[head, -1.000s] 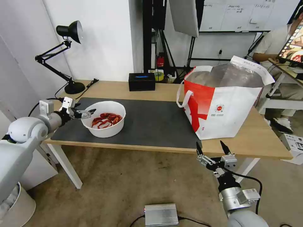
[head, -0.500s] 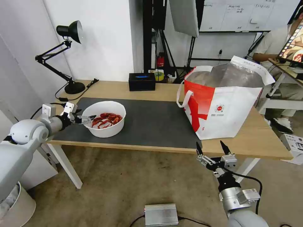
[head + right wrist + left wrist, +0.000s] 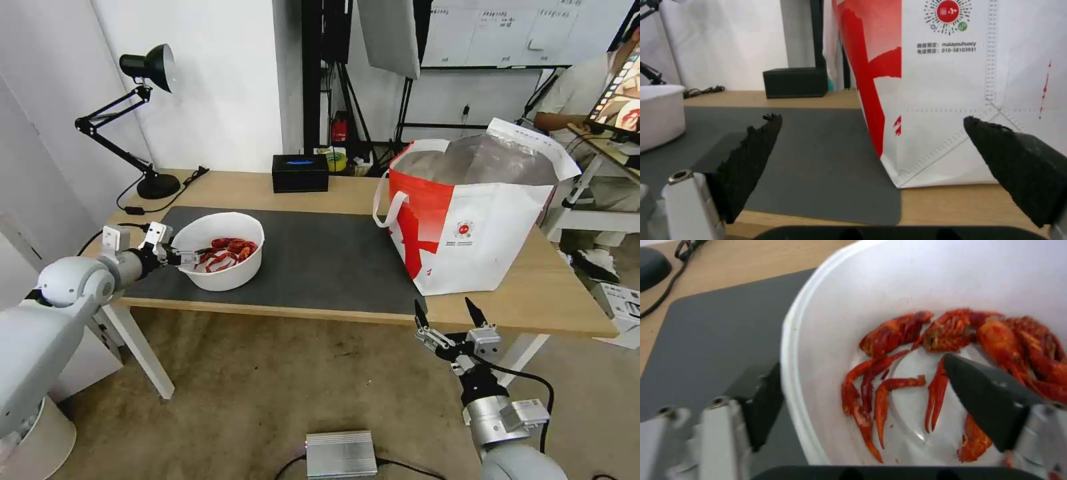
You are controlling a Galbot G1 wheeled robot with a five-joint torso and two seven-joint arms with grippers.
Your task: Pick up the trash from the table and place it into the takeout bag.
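The left gripper has come down and in since a moment ago: it hung level with the bowl's rim, off to the side, and now it sits at the near-left wall of the white bowl. The bowl itself has not shifted on the dark grey mat.

From the left wrist view the jaws stand apart and straddle the rim: one finger is outside the wall, over the mat, and the other is inside, above the red shells. Whether either pad touches the plastic I cannot tell. So the wall runs straight between the fingers, and the pinch line crosses it squarely; closing would, I judge, catch the rim rather than the shells.

The bowl sits at the left end of the table, and the takeout bag stands well apart at the right end, mouth open upward, so the carry runs rightward across the mat.

The right gripper waits above and just beyond the table's front edge, in front of the bag, fingers spread wide and holding nothing. It is nearer the bag, the left far nearer the bowl.
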